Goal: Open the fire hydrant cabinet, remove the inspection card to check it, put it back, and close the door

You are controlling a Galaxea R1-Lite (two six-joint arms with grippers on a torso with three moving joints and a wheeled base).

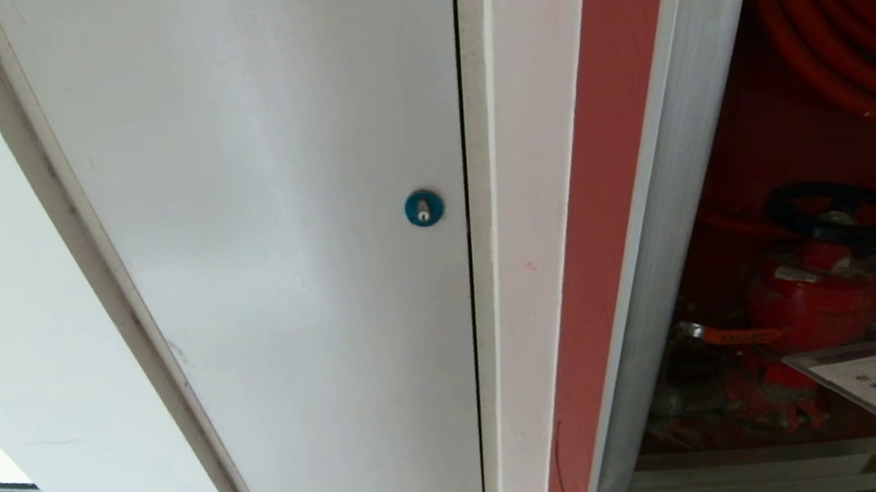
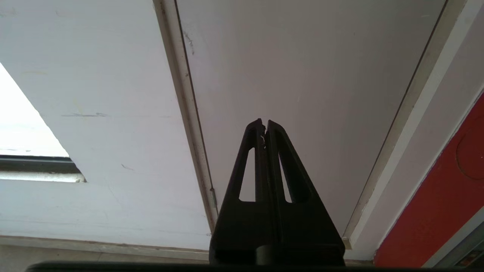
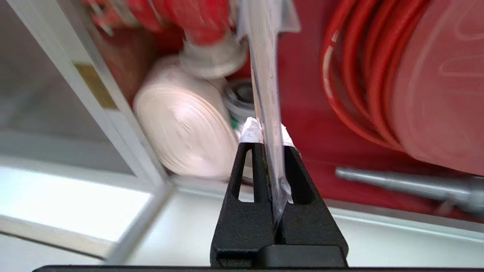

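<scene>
While the cabinet stood open, the right gripper had its jaws clamped on the inspection card, which ran edge-on straight out from between them, its long axis pointing away from the wrist toward the red interior. Beyond it lay the rolled white hose to one side and the red hose reel to the other, so the card lined up with the gap between them (a judgement: going back in would mean pushing along that same axis). From the head, one corner of the card showed low, in front of the red valve. The left gripper, jaws together and empty, faced the white door with its blue lock, far from the card. Counted: one card, one valve, one reel, one rolled hose, two grippers.
</scene>
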